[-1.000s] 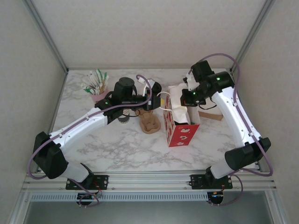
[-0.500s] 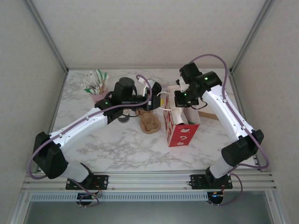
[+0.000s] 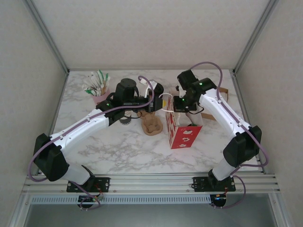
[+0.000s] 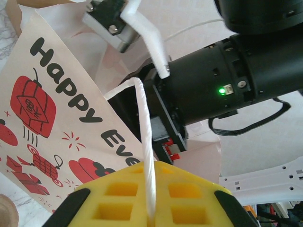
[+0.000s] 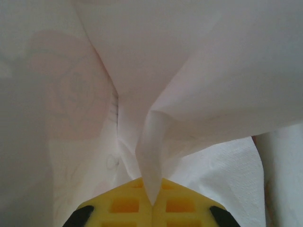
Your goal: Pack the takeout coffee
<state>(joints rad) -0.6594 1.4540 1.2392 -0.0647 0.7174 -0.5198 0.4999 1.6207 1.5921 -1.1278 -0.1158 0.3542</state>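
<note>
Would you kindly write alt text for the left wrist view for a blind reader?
The left gripper has its yellow jaws shut on the white cord handle of a paper bag printed with red lanterns. Beyond it, the right arm's black wrist sits at the bag's mouth.

The paper bag (image 4: 61, 123) reads "Happy" in dark letters; a second word begins "Eve", the rest hidden.

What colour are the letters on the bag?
Black letters on the white bag, clearest in the left wrist view.

The bag (image 3: 184, 135) stands right of the carrier (image 3: 152, 124), right end effector (image 5: 152, 201) in its mouth.
</note>
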